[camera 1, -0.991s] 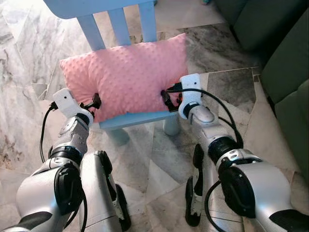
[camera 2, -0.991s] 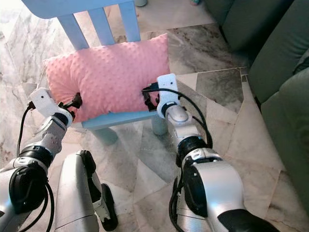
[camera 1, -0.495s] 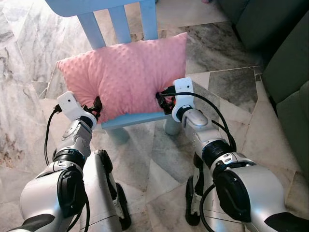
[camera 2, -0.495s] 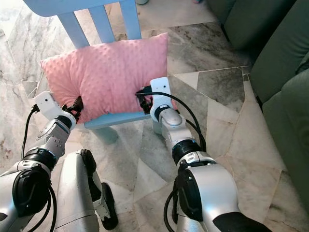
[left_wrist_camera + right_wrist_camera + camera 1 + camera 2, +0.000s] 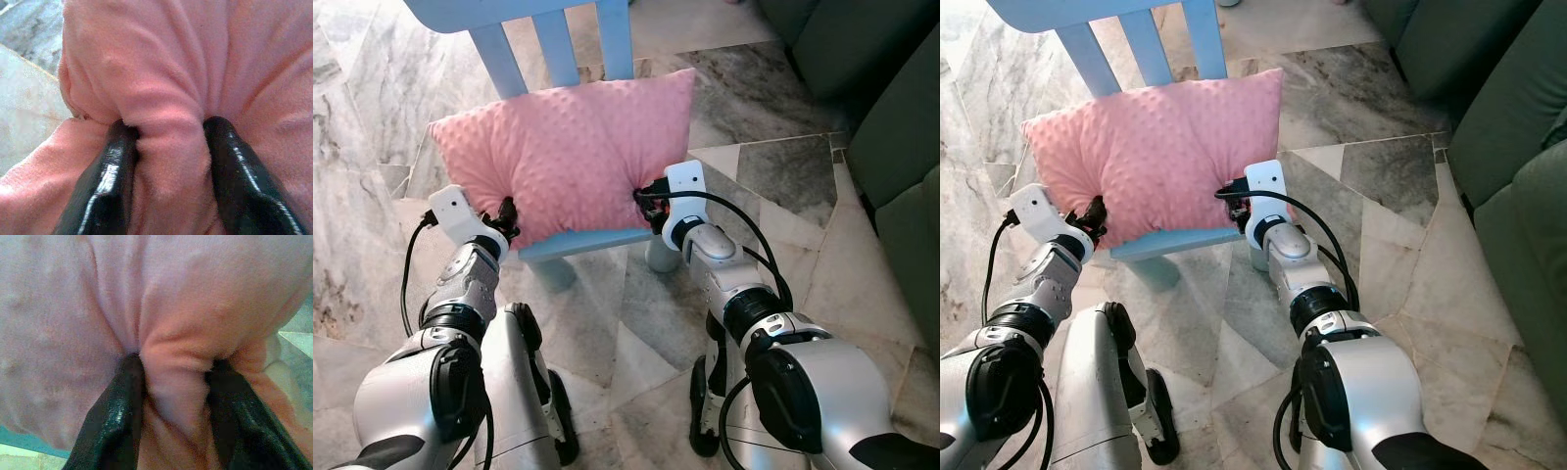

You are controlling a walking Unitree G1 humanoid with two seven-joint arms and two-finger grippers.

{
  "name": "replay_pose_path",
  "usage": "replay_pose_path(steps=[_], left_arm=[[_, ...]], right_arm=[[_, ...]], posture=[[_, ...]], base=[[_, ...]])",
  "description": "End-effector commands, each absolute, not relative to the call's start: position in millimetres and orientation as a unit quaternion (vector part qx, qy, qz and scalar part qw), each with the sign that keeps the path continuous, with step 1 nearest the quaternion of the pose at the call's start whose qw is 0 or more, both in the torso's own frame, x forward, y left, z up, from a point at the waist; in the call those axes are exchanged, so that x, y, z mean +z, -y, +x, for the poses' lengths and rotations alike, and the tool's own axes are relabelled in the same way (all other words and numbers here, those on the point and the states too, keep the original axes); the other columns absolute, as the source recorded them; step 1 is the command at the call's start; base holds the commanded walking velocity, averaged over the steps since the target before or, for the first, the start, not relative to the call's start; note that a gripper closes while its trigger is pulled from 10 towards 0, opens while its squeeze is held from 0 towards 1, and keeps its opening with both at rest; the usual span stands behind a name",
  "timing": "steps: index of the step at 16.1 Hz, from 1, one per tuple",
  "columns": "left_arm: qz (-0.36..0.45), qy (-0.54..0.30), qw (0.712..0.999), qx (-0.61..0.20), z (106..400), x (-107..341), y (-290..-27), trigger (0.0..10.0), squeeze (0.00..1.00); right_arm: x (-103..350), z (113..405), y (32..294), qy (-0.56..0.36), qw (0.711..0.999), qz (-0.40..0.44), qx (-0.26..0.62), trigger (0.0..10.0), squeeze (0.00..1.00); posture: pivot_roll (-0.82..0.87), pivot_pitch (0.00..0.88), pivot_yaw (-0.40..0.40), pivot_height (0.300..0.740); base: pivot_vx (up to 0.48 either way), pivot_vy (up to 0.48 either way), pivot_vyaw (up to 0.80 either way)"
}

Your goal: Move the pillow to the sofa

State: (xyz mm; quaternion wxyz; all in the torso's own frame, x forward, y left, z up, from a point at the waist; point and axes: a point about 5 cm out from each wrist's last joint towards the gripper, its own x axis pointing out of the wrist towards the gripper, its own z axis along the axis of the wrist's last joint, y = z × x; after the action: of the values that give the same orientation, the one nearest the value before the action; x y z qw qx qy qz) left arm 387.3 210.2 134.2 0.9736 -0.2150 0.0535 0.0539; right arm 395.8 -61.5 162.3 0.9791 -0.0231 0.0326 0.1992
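Note:
A pink dotted pillow (image 5: pixel 563 147) lies on the seat of a small light-blue chair (image 5: pixel 597 241). My left gripper (image 5: pixel 506 214) is at the pillow's near left corner, and a thick fold of pink fabric (image 5: pixel 168 147) is pinched between its black fingers (image 5: pixel 105 181). At the pillow's near right edge my right gripper (image 5: pixel 649 200) is shut on another fold (image 5: pixel 173 377) of the pillow. The dark green sofa (image 5: pixel 891 108) stands to the right.
The chair's blue slatted back (image 5: pixel 553 39) rises behind the pillow. Marble floor (image 5: pixel 773 176) lies between the chair and the sofa. My own legs (image 5: pixel 524 392) are below the chair's front edge.
Both grippers have moved inward and closed on the pillow's near edge, bunching the fabric. The pillow's near side has puckered slightly; it still rests on the chair.

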Motion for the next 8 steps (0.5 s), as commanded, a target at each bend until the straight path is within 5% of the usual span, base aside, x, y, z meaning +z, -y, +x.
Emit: replay_pose_path(steps=[1,8], left_arm=[[-0.210,-0.098,0.971,0.058,377.1,109.9,-208.7,0.0,0.00],[-0.186,-0.096,0.975,0.076,375.1,108.8,-214.5,0.0,0.00]], right_arm=[[138.1,384.2,48.6,-0.075,0.971,-0.018,0.225,0.0,0.00],[141.4,384.9,46.4,-0.069,0.971,-0.012,0.227,0.0,0.00]], posture=[[-0.06,0.533,0.084,0.481],[-0.05,0.532,0.082,0.481]], base=[[0.000,0.000,0.00],[0.000,0.000,0.00]])
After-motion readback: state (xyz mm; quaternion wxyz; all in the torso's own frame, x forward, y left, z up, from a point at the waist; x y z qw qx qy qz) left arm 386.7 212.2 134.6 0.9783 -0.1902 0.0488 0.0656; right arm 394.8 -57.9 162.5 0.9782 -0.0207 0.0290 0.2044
